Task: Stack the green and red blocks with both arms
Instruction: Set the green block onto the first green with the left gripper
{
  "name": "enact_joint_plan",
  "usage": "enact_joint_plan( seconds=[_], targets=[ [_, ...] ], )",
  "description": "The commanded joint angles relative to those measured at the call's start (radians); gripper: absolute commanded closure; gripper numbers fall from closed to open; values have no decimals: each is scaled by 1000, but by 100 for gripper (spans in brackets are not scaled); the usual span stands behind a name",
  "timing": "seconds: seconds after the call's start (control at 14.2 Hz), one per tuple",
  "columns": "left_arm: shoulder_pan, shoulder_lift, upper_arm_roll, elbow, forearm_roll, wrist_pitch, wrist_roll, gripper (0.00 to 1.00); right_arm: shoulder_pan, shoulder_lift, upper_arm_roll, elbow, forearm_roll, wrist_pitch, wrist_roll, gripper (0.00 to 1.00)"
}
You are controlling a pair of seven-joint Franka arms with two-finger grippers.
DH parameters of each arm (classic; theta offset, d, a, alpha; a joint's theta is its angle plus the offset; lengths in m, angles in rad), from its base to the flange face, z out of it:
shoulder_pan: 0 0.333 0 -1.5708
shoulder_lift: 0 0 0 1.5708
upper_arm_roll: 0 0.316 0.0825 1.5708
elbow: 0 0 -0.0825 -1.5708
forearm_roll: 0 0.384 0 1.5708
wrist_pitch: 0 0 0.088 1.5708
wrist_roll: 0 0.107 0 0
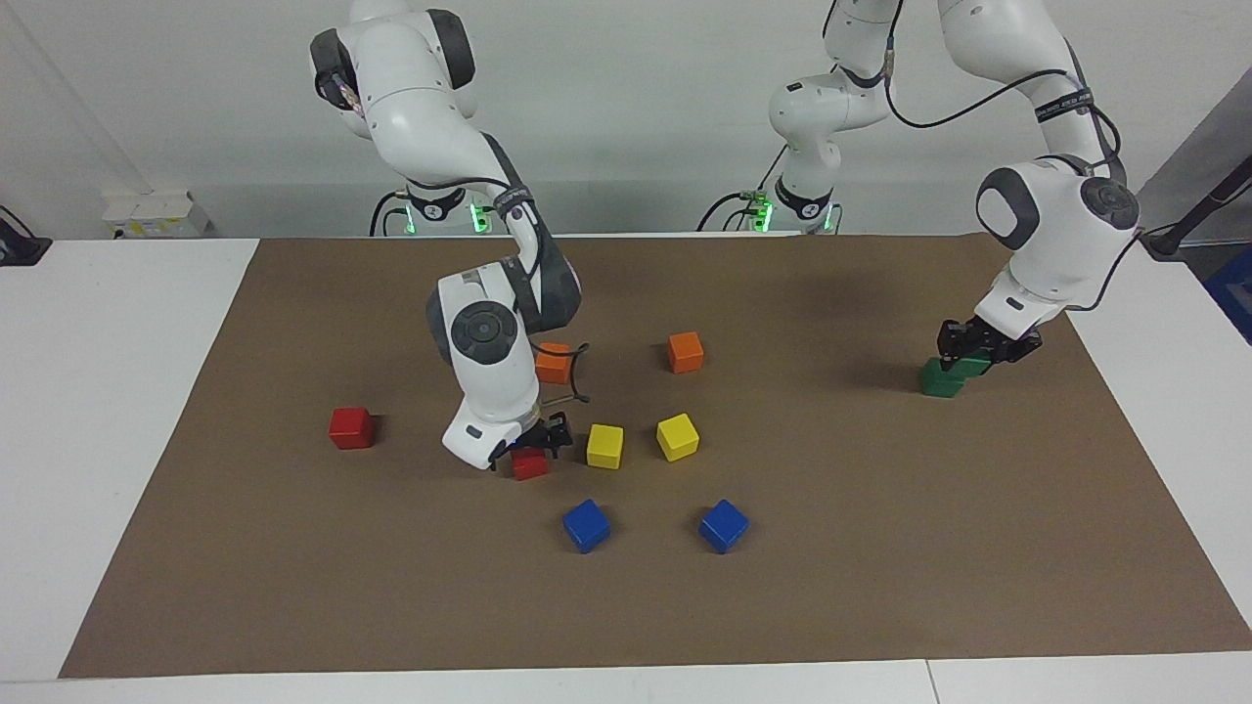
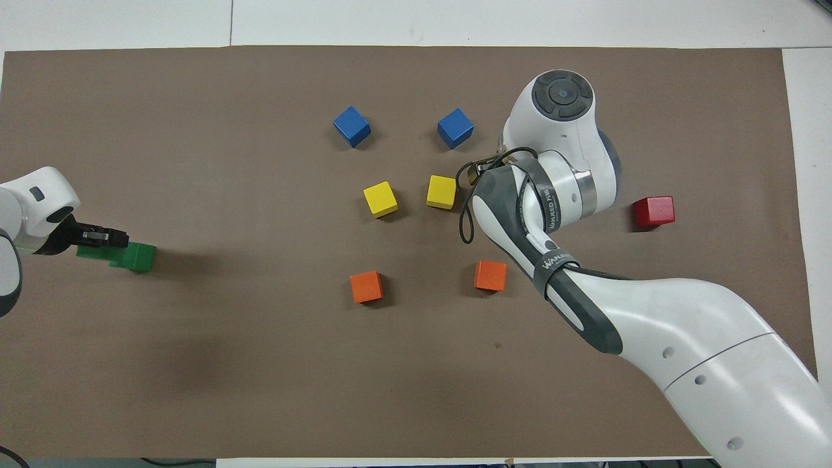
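Left claw [image 1: 970, 350] is at the left arm's end of the brown mat [image 1: 880, 587], pinching a dark green matte cube [image 1: 974, 364] that sits partly on a second dark green matte cube [image 1: 941, 379]. The upper cube is offset from the lower one, not square over it.

Right claw [image 1: 533, 445] is low over a bright red matte cube [image 1: 530, 462] near the middle of the mat, just beside a yellow cube [image 1: 604, 446]. Its fingers are spread, not pressed onto the cube; in the overhead view the arm hides this cube. The second bright red matte cube [image 1: 350, 427] lies alone on the mat, well apart, toward the right arm's end of the tabletop.

Risks, as judged:
- If the left claw lets go with the green cubes misaligned, the upper one may tip or slide off.
- An off-centre grip on the red cube could turn it or push it into the yellow cube beside it.
- The right arm's loose cable hangs near an orange cube [image 1: 554, 363] and could drag it.

Containers: none in view; all cubes stand on the mat or on another cube.
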Motion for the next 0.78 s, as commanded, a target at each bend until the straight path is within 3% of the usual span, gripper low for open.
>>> enact_joint_plan(
  seconds=[0.0,0.28,0.49,0.56,0.63,0.7],
  targets=[
    [11,11,-9,-17,-11,40,-2,100,16,-45,0,-78,13,47,22,1],
    [11,17,-9,-21,-13,49,-5,100,16,-52,0,-98,15,58,34,5],
    [11,17,-9,-47,-13,81,-13,100,11,-55,0,-107,15,63,43,17],
    [11,17,-9,-49,-13,83,-13,100,11,-55,0,-107,15,61,43,25],
    [11,17,-9,-53,-13,84,-13,100,11,-55,0,-107,15,58,45,45],
    [11,17,-9,-53,-13,84,-13,100,11,-55,0,-105,15,54,46,74]
  ],
)
